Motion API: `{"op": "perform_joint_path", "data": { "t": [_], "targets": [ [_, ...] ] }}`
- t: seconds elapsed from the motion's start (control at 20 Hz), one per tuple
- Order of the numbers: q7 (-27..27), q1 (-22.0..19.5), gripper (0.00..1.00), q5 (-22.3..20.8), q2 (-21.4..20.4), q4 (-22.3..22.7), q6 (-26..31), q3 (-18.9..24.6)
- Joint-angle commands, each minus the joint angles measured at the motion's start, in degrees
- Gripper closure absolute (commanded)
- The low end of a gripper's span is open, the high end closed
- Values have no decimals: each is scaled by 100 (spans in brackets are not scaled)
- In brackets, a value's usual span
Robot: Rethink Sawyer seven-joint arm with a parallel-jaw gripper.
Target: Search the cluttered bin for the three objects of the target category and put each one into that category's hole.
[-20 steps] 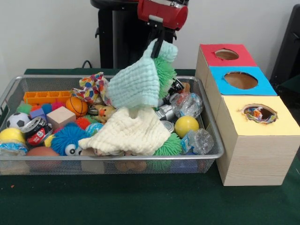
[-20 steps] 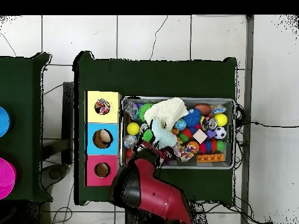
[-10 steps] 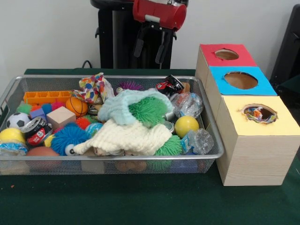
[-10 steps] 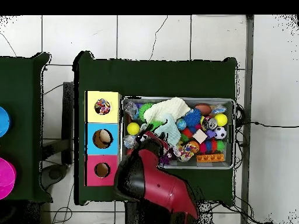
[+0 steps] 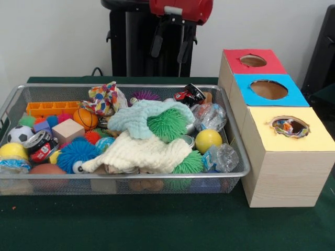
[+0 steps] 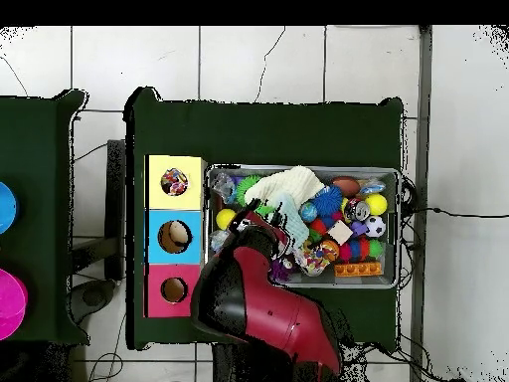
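My gripper (image 5: 171, 48) hangs open and empty above the back of the wire bin (image 5: 125, 175); the overhead view shows it over the bin's left part (image 6: 256, 216). Below it a mint cloth (image 5: 137, 117) lies crumpled with a green spiky ball (image 5: 166, 124) resting on it. A cream cloth (image 5: 144, 152) is spread in front of them. To the right of the bin stands the wooden box, with a red hole (image 5: 253, 60), a blue hole (image 5: 268, 89) and a yellow hole (image 5: 289, 126) that has a toy inside.
The bin also holds a yellow ball (image 5: 208, 140), a blue fuzzy toy (image 5: 77, 153), a small basketball (image 5: 85, 118), a soccer ball (image 5: 19, 134), an orange tray (image 5: 52, 108), a wooden cube (image 5: 67, 130), crumpled plastic (image 5: 210, 116) and a crushed drink can.
The gripper opened and let go of the mint cloth, which dropped into the bin with the green spiky ball on it. The gripper then rose slightly.
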Motion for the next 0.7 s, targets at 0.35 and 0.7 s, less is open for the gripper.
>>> {"op": "perform_joint_path", "data": {
  "t": [0.35, 0.7],
  "targets": [
    [733, 471, 0, 57, 393, -329, 1284, -681],
    [1059, 451, 0, 173, 1122, -115, 527, -881]
  ]
}}
